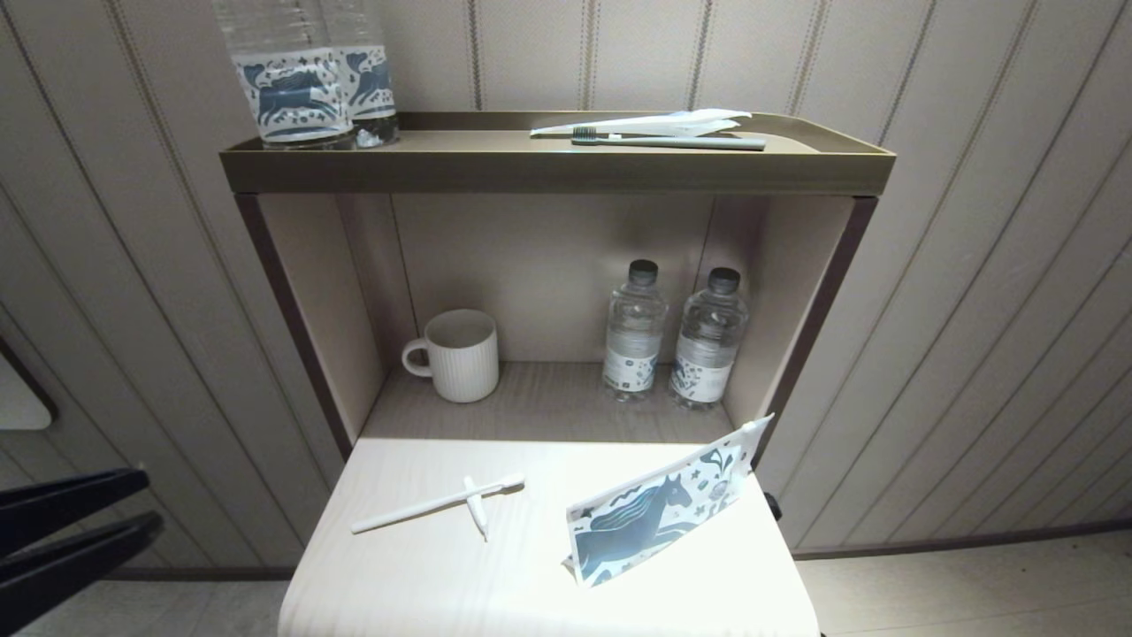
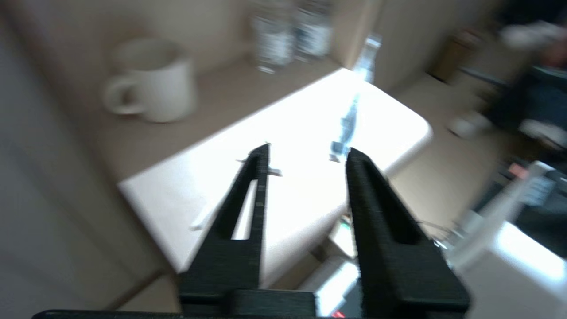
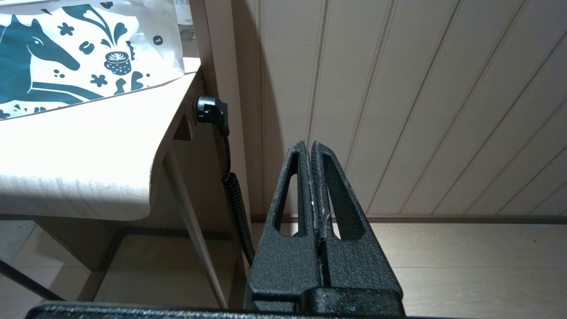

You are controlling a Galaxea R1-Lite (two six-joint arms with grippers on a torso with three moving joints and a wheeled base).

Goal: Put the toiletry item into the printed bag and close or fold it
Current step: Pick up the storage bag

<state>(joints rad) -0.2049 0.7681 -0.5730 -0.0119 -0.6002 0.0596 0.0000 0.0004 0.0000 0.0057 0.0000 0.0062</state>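
The printed bag (image 1: 659, 518), white with a dark teal horse, stands on its long edge at the right of the white tabletop (image 1: 531, 584); it also shows in the right wrist view (image 3: 66, 57). A white toothbrush (image 1: 433, 506) lies at the left of the tabletop with a short white piece (image 1: 478, 513) across it. My left gripper (image 1: 152, 502) is open and empty, off the table's left side and well above it; its wrist view is blurred (image 2: 308, 153). My right gripper (image 3: 308, 144) is shut on nothing, low beside the table's right edge, out of the head view.
A white mug (image 1: 460, 354) and two water bottles (image 1: 632, 327) stand in the niche behind the tabletop. The top shelf (image 1: 548, 168) carries a grey toothbrush (image 1: 672, 141), a white wrapper (image 1: 654, 122) and two horse-label bottles (image 1: 292, 88). A black cable (image 3: 234, 199) hangs by the table's right leg.
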